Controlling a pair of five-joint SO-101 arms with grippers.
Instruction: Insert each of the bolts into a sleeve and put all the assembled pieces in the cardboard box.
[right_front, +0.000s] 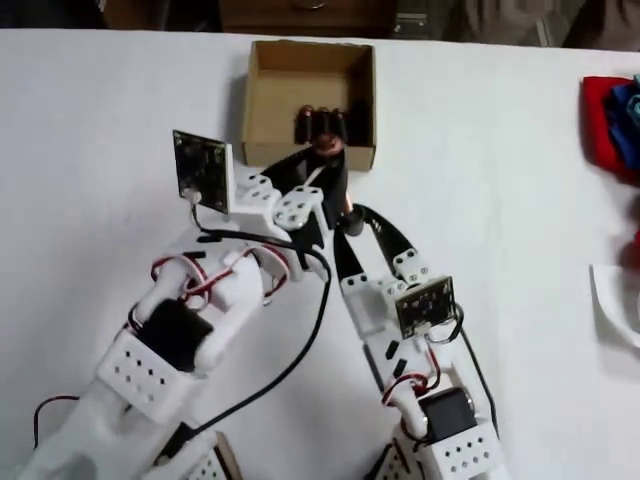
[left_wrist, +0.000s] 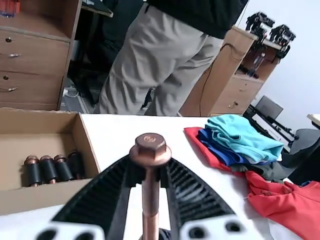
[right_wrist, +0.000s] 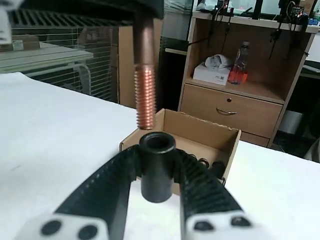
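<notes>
Your left gripper (left_wrist: 149, 170) pinches the copper bolt (left_wrist: 150, 146) upright just under its head, its threaded tip hanging right over the mouth of the black sleeve (right_wrist: 157, 152) clamped upright in your right gripper (right_wrist: 158, 172), with the cardboard box (right_wrist: 200, 132) and its four assembled pieces (left_wrist: 52, 169) just beyond both.

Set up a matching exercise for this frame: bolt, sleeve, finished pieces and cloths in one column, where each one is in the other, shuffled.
Things
1. copper bolt
2. black sleeve
3. assembled pieces
4. folded cloths

Places
A. inside the cardboard box
B. upright in the right gripper
C. on the table, apart from the box
D. hanging thread-down in the left gripper

Pairs: 1-D, 2-B, 3-A, 4-C
</notes>
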